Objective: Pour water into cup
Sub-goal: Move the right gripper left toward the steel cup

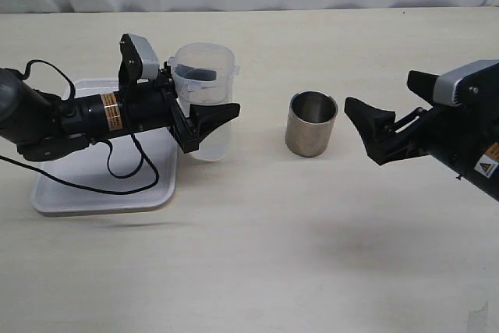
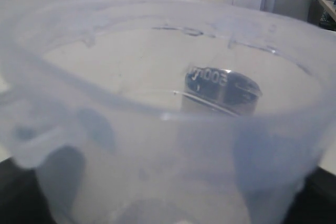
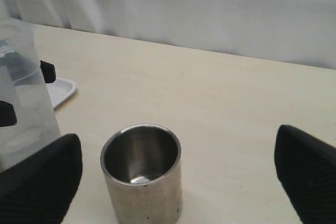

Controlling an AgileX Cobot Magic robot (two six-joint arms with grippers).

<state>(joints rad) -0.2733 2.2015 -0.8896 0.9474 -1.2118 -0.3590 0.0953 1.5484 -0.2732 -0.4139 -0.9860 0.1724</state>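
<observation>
My left gripper (image 1: 204, 105) is shut on a tall translucent plastic beaker (image 1: 204, 76), which stands upright by the tray's right edge. In the left wrist view the beaker (image 2: 168, 129) fills the frame, and my fingers (image 2: 60, 177) show as dark shapes through its wall. The clear water shows only as a faint shiny line low inside (image 2: 205, 100). The steel cup (image 1: 312, 124) stands upright on the table to the right of the beaker. My right gripper (image 1: 380, 95) is wide open just right of the cup. In the right wrist view the cup (image 3: 142, 182) sits between and ahead of its fingers (image 3: 44, 179), with a shiny spot on its bottom.
A white tray (image 1: 93, 193) lies on the table at the left, under the left arm and its cable. The beaker also shows at the edge of the right wrist view (image 3: 23, 103). A white curtain backs the far table edge (image 1: 249, 10).
</observation>
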